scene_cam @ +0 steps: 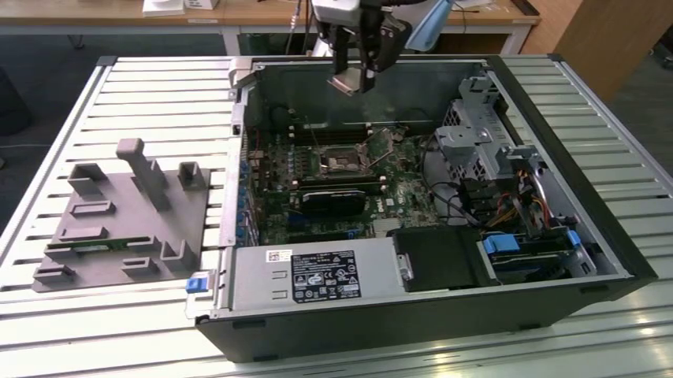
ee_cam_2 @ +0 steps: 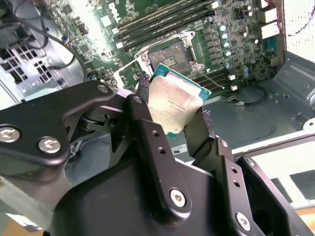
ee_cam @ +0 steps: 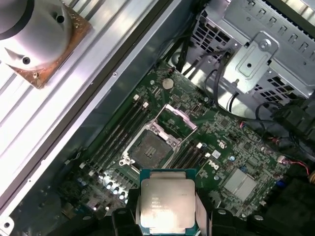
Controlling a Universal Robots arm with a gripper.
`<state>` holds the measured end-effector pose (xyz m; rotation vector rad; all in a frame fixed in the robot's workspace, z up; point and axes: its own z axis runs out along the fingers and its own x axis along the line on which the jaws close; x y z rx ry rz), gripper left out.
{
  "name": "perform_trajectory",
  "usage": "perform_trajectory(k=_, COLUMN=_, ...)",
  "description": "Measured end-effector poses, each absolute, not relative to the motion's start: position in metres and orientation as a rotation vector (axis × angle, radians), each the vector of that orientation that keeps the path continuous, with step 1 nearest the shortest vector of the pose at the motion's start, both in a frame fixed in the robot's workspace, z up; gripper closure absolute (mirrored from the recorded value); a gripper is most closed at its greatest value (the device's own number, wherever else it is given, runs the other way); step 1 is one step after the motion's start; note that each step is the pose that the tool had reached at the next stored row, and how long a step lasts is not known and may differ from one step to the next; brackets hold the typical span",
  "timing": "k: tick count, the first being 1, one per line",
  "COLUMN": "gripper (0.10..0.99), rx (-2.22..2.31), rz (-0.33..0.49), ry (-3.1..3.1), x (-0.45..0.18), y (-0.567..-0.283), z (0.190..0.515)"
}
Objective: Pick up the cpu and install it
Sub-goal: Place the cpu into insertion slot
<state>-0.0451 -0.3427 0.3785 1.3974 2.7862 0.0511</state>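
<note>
My gripper (scene_cam: 351, 81) hangs above the open computer case, shut on the cpu (scene_cam: 348, 83), a small flat square chip with a silvery top. In both wrist views the cpu (ee_cam_2: 174, 104) (ee_cam: 167, 201) sits clamped between the two black fingers (ee_cam_2: 147, 142), held by its edges, well above the motherboard. The empty cpu socket (ee_cam: 152, 147) (ee_cam_2: 170, 58) (scene_cam: 342, 164) lies below on the green motherboard, with its metal load frame (ee_cam: 178, 118) swung open.
The black computer case (scene_cam: 589, 268) lies open on a slatted metal table (scene_cam: 158, 94). Memory slots (ee_cam: 118, 132) flank the socket. A drive cage (scene_cam: 478, 134) and cables fill the exterior view's right side. A grey parts fixture (scene_cam: 126, 213) stands at the exterior view's left.
</note>
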Motion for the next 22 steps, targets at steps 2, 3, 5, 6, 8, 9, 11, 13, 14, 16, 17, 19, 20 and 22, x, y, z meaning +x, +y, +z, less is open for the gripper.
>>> perform_trajectory(k=2, gripper=0.553, rx=1.438, rz=0.051, ry=2.765, x=-0.0454, y=-0.3427, z=0.3777)
perform_trajectory(k=3, gripper=0.553, rx=1.459, rz=0.050, ry=2.754, x=-0.0455, y=-0.3427, z=0.3773)
perform_trajectory(k=5, gripper=0.553, rx=1.499, rz=0.050, ry=2.732, x=-0.0458, y=-0.3427, z=0.3768)
perform_trajectory(k=6, gripper=0.553, rx=1.518, rz=0.049, ry=2.721, x=-0.0459, y=-0.3427, z=0.3765)
perform_trajectory(k=8, gripper=0.553, rx=1.555, rz=0.049, ry=2.699, x=-0.0464, y=-0.3427, z=0.3761)
perform_trajectory(k=9, gripper=0.553, rx=1.569, rz=0.049, ry=2.691, x=-0.0467, y=-0.3427, z=0.3760)
perform_trajectory(k=11, gripper=0.553, rx=1.596, rz=0.048, ry=2.675, x=-0.0474, y=-0.3427, z=0.3755)
perform_trajectory(k=13, gripper=0.553, rx=1.624, rz=0.048, ry=2.658, x=-0.0480, y=-0.3427, z=0.3751)
perform_trajectory(k=14, gripper=0.553, rx=1.637, rz=0.048, ry=2.649, x=-0.0483, y=-0.3427, z=0.3749)
perform_trajectory(k=16, gripper=0.553, rx=1.662, rz=0.047, ry=2.633, x=-0.0485, y=-0.3427, z=0.3745)
perform_trajectory(k=17, gripper=0.553, rx=1.673, rz=0.047, ry=2.626, x=-0.0487, y=-0.3427, z=0.3743)
perform_trajectory(k=19, gripper=0.553, rx=1.696, rz=0.047, ry=2.611, x=-0.0489, y=-0.3427, z=0.3738)
perform_trajectory(k=20, gripper=0.553, rx=1.708, rz=0.046, ry=2.603, x=-0.0490, y=-0.3427, z=0.3737)
perform_trajectory(k=22, gripper=0.553, rx=1.731, rz=0.046, ry=2.588, x=-0.0492, y=-0.3427, z=0.3734)
